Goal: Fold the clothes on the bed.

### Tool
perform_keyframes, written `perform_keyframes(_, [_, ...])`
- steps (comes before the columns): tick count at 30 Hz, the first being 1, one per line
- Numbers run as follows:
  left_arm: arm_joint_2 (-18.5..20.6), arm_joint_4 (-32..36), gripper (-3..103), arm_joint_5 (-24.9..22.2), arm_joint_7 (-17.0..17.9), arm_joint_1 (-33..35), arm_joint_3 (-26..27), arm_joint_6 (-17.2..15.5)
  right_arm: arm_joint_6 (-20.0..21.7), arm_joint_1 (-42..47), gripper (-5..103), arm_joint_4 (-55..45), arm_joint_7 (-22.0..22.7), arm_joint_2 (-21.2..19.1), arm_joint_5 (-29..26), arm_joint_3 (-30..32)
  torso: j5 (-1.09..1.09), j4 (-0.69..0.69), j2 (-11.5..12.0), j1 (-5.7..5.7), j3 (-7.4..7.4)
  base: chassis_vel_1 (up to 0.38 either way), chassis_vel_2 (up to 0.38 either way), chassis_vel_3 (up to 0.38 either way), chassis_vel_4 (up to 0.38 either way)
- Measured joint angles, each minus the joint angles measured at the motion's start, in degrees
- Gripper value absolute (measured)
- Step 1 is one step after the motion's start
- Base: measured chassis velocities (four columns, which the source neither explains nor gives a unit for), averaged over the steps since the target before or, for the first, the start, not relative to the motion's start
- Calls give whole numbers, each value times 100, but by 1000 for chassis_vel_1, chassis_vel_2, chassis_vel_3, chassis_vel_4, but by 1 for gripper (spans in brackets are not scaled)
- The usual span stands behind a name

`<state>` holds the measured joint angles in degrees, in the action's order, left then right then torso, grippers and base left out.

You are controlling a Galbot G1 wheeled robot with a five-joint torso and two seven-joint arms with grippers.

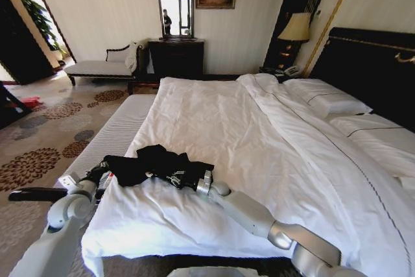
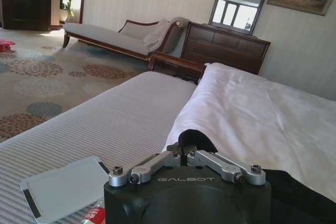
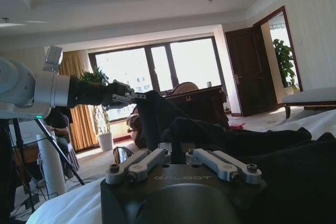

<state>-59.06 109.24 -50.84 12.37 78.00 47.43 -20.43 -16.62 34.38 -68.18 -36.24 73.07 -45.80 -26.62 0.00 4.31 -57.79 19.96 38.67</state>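
Both hands clenched on shirt: left hand at 9 o'clock, right hand at 3. Risk: bunched cloth slipping, duvet snagging.

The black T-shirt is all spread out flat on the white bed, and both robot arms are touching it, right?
Not quite. The black T-shirt is bunched up in a crumpled heap, not spread flat, as the head view shows. The rest holds: it lies on the white bed, with the left tool and right tool both at it.

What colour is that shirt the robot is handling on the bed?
Black. The T-shirt lies bunched on the white duvet, clearest in the head view.
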Motion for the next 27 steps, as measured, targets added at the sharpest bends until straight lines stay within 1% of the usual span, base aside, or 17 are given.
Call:
perform_keyframes(1, [0, 10, 0, 2, -2, -1, 0, 0, -2, 6, 12, -105, 27, -58, -39, 0, 0, -1, 0, 0, 0, 0, 0, 0, 0])
perform_keyframes(3, [-1, 12, 0, 3, -2, -4, 1, 0, -2, 9, 12, -176, 43, -103, -67, 1, 0, -1, 0, 0, 0, 0, 0, 0, 0])
perform_keyframes(7, [-1, 17, 0, -10, -6, -93, 49, 0, -7, 31, 33, -779, 78, -546, -247, 36, 0, 0, 0, 0, 0, 0, 0, 0, 0])
perform_keyframes(8, [-1, 17, 0, -10, -6, -93, 49, 0, -7, 31, 33, -779, 78, -546, -247, 36, 0, 0, 0, 0, 0, 0, 0, 0, 0])
perform_keyframes(9, [-1, 10, 0, -25, -6, -133, 75, 5, -10, 33, 33, -905, 78, -662, -291, 57, 0, 2, 0, 0, 0, 0, 0, 0, 0])
perform_keyframes(12, [55, -69, 0, -154, 16, -316, 183, 20, -8, 30, 50, -1191, 88, -901, -452, 152, 0, 2, 0, 0, 0, 0, 0, 0, 0])
perform_keyframes(13, [92, -101, 0, -194, 34, -377, 207, 22, 2, 19, 55, -1218, 117, -918, -483, 180, 0, 2, 0, 0, 0, 0, 0, 0, 0])
perform_keyframes(15, [135, -137, 0, -245, 54, -442, 226, 24, 13, 1, 55, -1221, 149, -919, -496, 207, 1, 1, 0, 0, 0, 0, 0, 0, 0])
perform_keyframes(16, [241, -231, 0, -360, 101, -608, 250, 24, 38, -74, 66, -1151, 216, -864, -452, 278, 0, 0, 0, 0, 0, 0, 0, 0, 0])
perform_keyframes(18, [304, -275, 0, -424, 115, -705, 251, 21, 50, -122, 66, -1076, 236, -811, -386, 299, 0, -1, 0, 0, 0, 0, 0, 0, 0])
perform_keyframes(21, [485, -348, 0, -573, 170, -976, 182, -16, 74, -258, 83, -902, 337, -696, -290, 242, 0, -1, 0, 0, 0, 0, 0, 0, 0])
perform_keyframes(22, [485, -348, 0, -573, 170, -976, 182, -16, 74, -258, 83, -902, 337, -696, -290, 242, 0, -1, 0, 0, 0, 0, 0, 0, 0])
perform_keyframes(24, [642, -340, 0, -646, 202, -1172, 64, -66, 82, -385, 93, -776, 384, -655, -237, 105, 0, -1, 0, 0, 1, 0, 0, 0, 0])
perform_keyframes(25, [704, -309, 0, -683, 211, -1236, 29, -97, 82, -426, 93, -742, 385, -658, -202, 65, 0, -1, 0, 0, 1, 0, 0, 0, 0])
perform_keyframes(26, [821, -243, 0, -754, 211, -1350, -27, -156, 81, -503, 97, -683, 379, -687, -116, -14, 0, -1, 0, 0, 1, 0, 0, 0, 0])
perform_keyframes(27, [821, -243, 0, -754, 211, -1350, -27, -156, 81, -503, 97, -683, 379, -687, -116, -14, 0, -1, 0, 0, 1, 0, 0, 0, 0])
